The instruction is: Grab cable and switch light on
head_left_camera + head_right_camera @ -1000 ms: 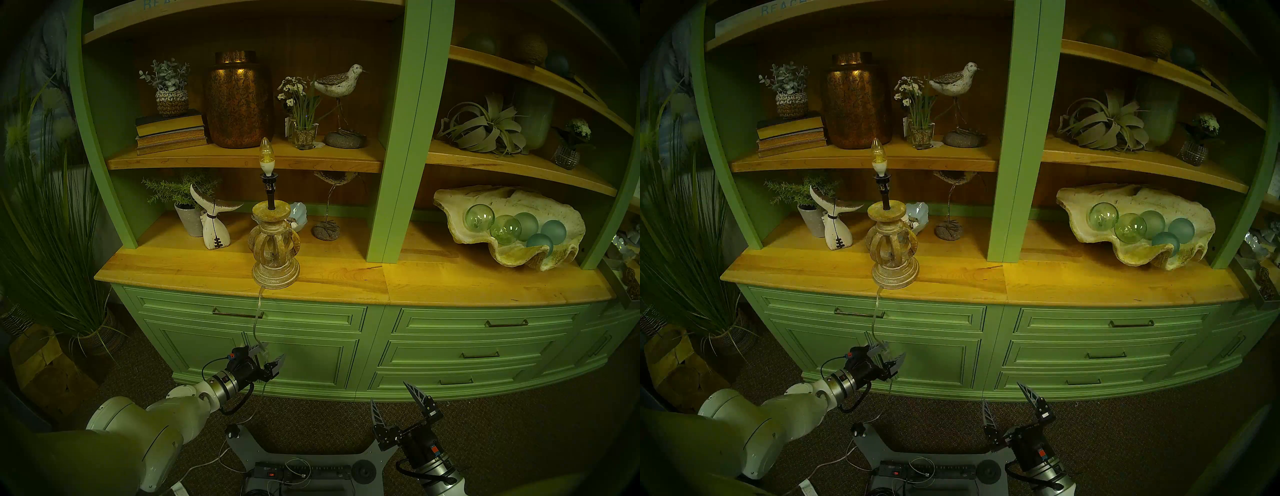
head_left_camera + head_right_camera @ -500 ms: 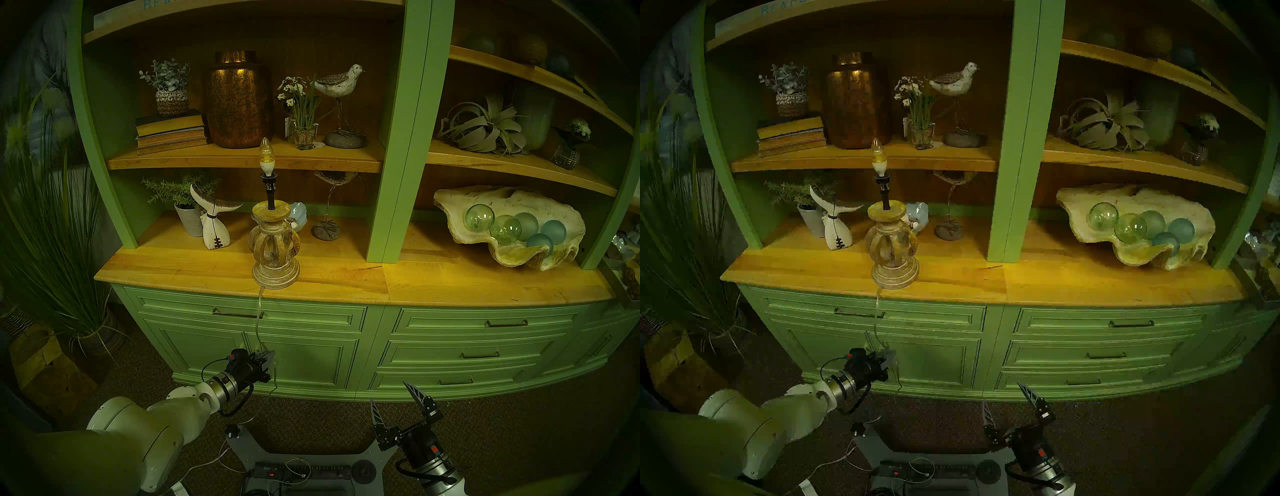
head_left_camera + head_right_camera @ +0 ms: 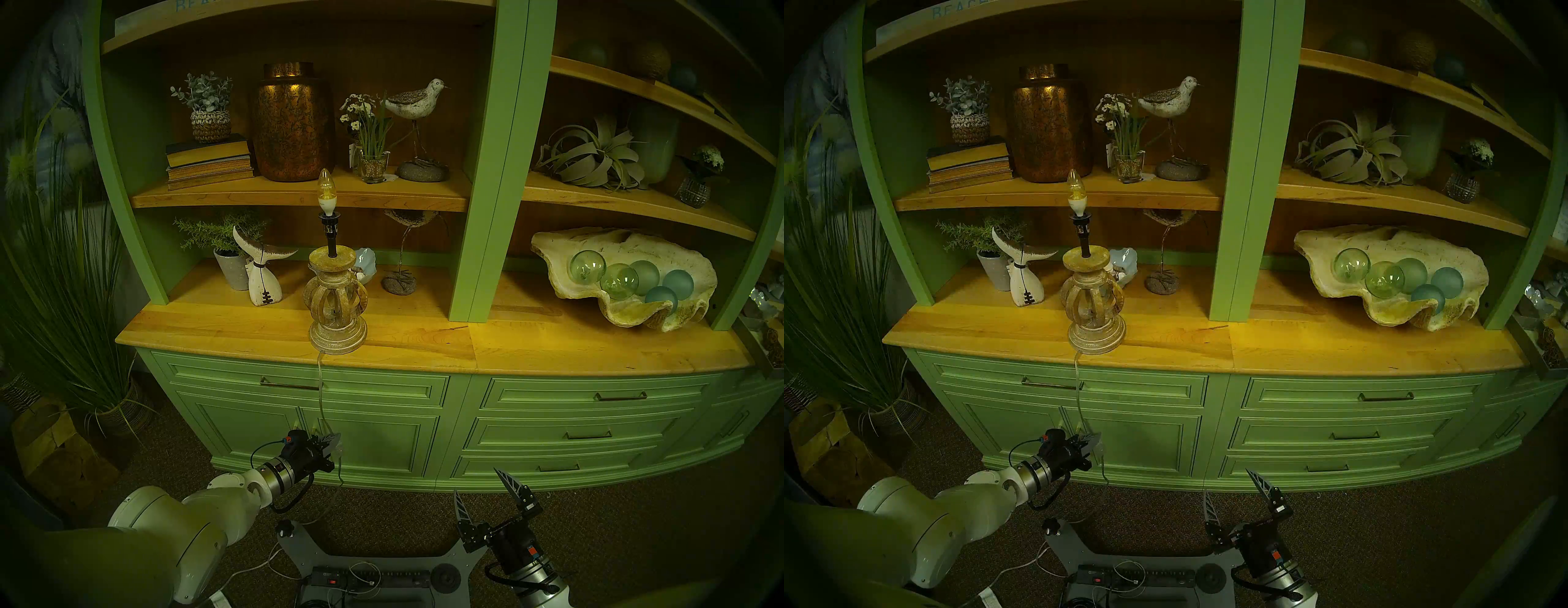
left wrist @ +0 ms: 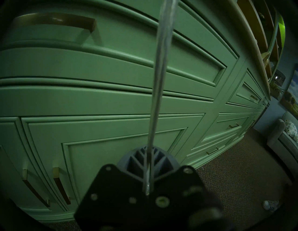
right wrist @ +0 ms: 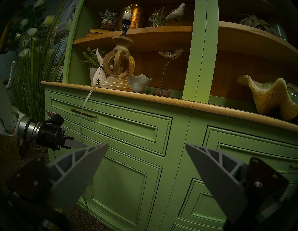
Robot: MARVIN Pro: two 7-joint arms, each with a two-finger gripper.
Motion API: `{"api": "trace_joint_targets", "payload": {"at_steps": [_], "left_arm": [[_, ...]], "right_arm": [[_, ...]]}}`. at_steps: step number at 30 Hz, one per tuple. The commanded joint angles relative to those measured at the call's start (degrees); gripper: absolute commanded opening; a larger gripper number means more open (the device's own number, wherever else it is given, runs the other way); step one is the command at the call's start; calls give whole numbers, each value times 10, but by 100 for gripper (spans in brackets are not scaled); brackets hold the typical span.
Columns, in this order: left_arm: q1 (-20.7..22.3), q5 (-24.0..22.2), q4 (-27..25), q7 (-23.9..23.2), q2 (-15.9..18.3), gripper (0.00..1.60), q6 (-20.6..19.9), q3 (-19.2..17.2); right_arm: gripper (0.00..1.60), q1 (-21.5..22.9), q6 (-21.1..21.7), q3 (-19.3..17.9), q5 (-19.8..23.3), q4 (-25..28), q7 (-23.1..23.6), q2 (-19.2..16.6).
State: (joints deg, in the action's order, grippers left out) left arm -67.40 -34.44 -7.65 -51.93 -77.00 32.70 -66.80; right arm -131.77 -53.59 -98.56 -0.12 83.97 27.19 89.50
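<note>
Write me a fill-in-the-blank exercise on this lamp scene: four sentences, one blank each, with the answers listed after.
1. The left gripper is shut on the clear ____.
2. The right gripper stands ____, holding nothing.
3. The lamp stands on the wooden ____ of the green cabinet.
4. The bulb is not ____.

Answers: cable; open; countertop; lit

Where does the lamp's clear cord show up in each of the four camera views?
Head stereo left: cable hangs below the lamp, lower centre.
Head stereo right, same, slightly further left.
Left wrist: runs up the middle from the shut left gripper.
Right wrist, left of centre.
Shared landmark: brass drawer handle.
</note>
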Motion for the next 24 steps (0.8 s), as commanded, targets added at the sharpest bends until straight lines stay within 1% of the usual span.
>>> {"api": "trace_joint_targets", "payload": {"at_steps": [1,6,9,18,24], "left_arm": [[23,-4,-12,-8,19,0,12,-6],[32,-10,-25,-19,36,0,32,-16],[39,-10,-39,-36,43,0,49,-18],[33,-11,-61,-89,39,0,98,-23],[22,-19,-71,-140,42,0,129,-32]], "right_arm": [[160,3,-5,0,1,14,0,0],[160,3,-5,0,1,14,0,0],[160,2,-5,0,1,14,0,0],[160,1,-5,0,1,17,0,0],[160,-1,-4,0,1,20,0,0]]}}
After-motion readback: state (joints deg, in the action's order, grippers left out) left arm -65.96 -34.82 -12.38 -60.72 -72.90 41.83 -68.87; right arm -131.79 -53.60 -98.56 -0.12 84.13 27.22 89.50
